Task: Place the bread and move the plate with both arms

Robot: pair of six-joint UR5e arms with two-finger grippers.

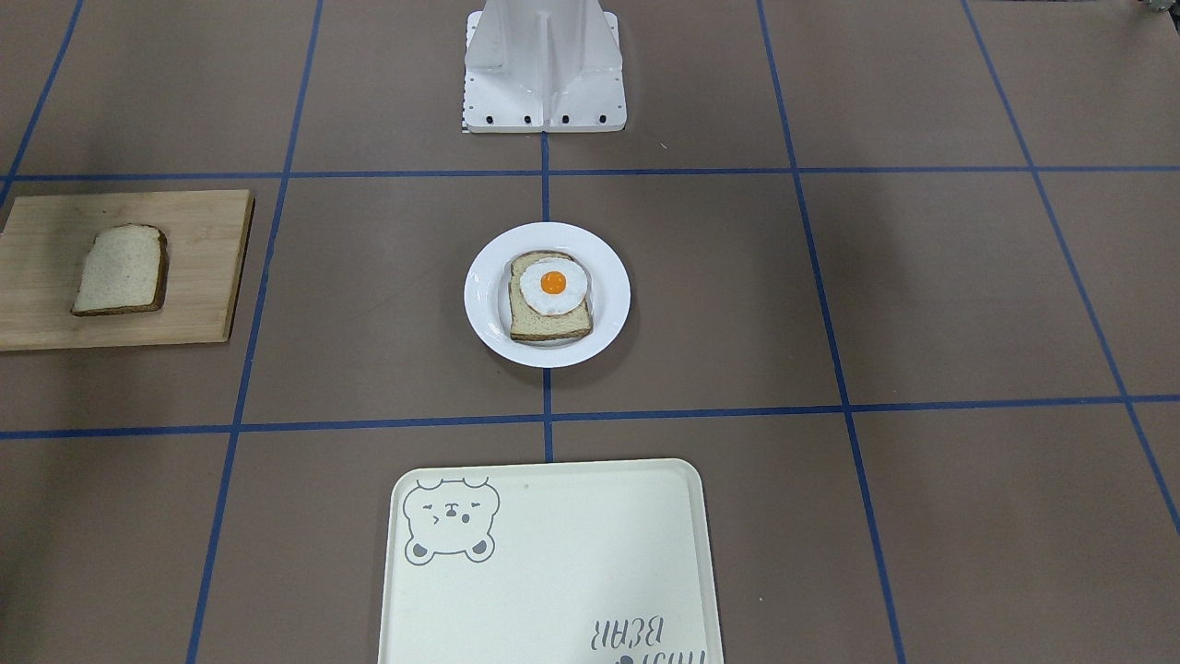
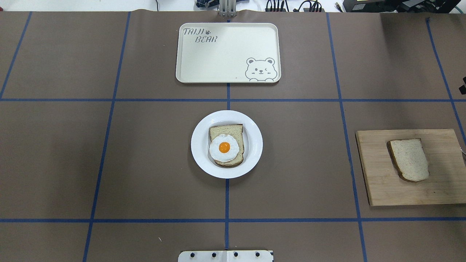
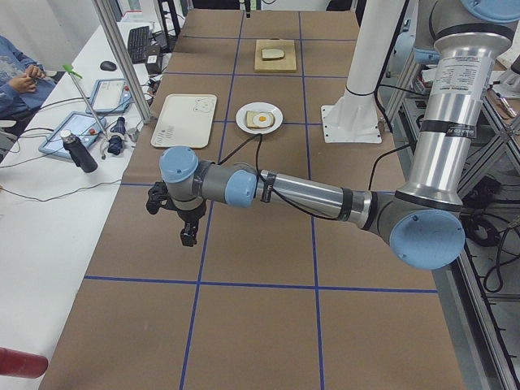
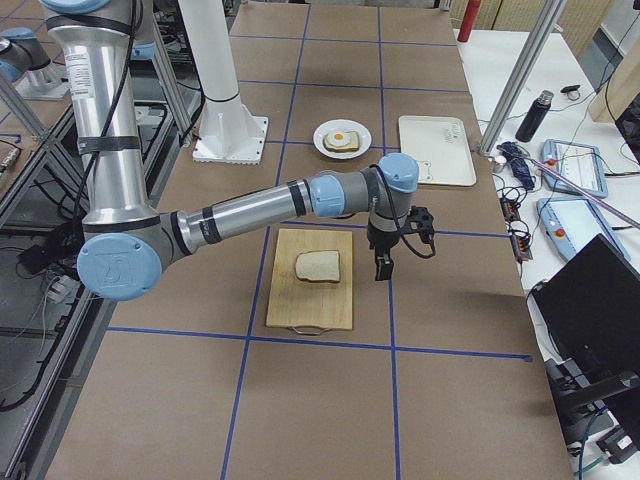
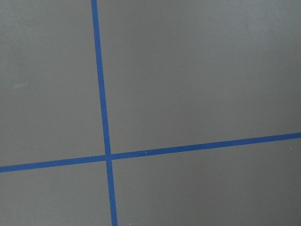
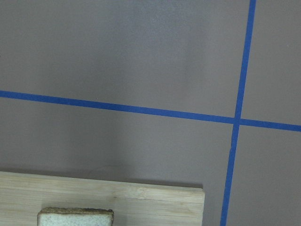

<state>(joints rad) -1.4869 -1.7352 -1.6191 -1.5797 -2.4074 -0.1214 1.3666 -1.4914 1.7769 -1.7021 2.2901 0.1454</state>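
The plain bread (image 1: 122, 269) (image 2: 409, 159) (image 4: 318, 265) lies on a wooden board (image 1: 203, 277) (image 2: 378, 174) on the robot's right. Its edge shows in the right wrist view (image 6: 75, 217). The white plate (image 1: 484, 295) (image 2: 199, 145) sits mid-table and holds a slice with a fried egg (image 1: 550, 295) (image 2: 225, 145). My right gripper (image 4: 385, 265) hangs just beyond the board's operator-side edge. My left gripper (image 3: 188, 236) hangs over bare table far to the left of the plate. I cannot tell whether either is open or shut.
A cream bear tray (image 1: 553, 572) (image 2: 227, 51) lies beyond the plate on the operators' side. The white robot base (image 1: 544, 74) stands behind the plate. A side table with bottles and tablets, a metal post (image 3: 122, 57) and a seated person (image 3: 16, 73) flank the table.
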